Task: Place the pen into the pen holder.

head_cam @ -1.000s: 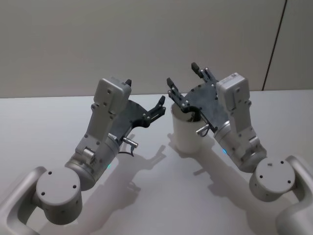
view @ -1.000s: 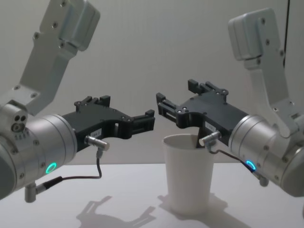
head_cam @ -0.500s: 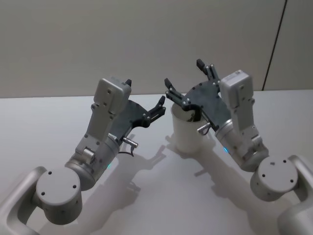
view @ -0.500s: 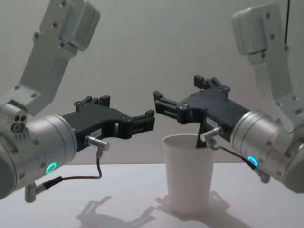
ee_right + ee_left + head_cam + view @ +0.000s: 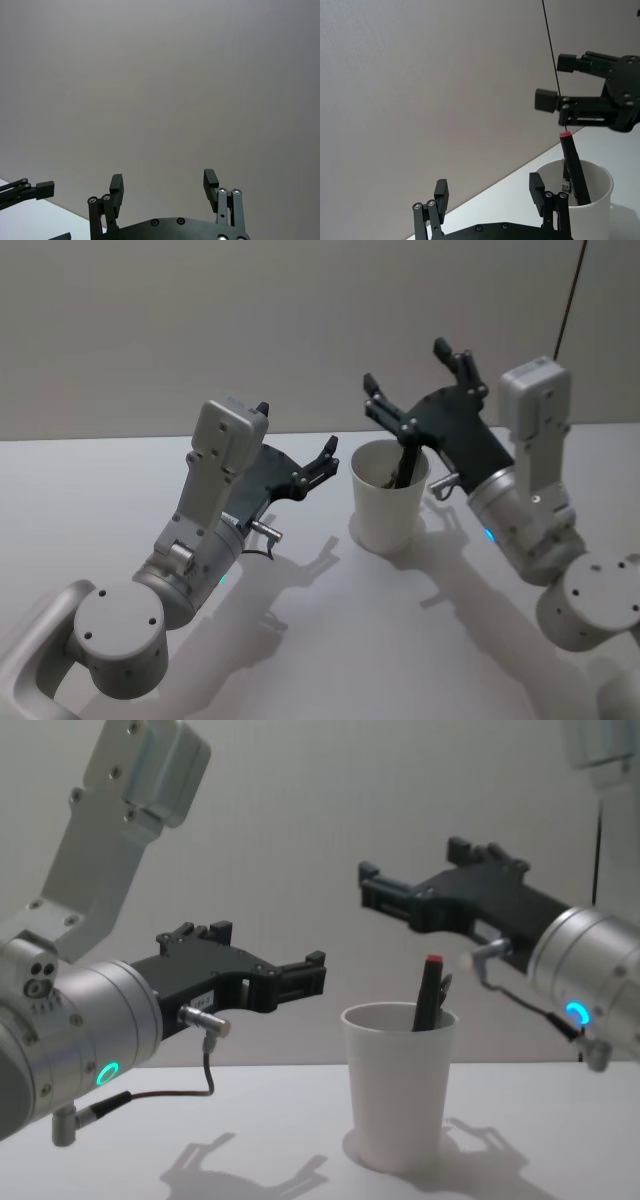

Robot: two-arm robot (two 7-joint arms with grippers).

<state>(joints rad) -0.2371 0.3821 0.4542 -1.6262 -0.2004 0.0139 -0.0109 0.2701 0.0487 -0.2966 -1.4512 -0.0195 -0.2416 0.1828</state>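
White paper forms the pen holder (image 5: 398,1085), standing upright on the pale desk (image 5: 90,490). Inside it the black pen (image 5: 430,992) leans against the rim, its red tip poking above. Above and just right of the pen holder hangs the right tool (image 5: 410,895), fingers spread and clasping nothing. Left of the pen holder, the left tool (image 5: 270,960) hovers clear of the desk, also spread and empty.

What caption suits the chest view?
Black pen stands in the white paper cup; open right gripper above, left gripper beside.
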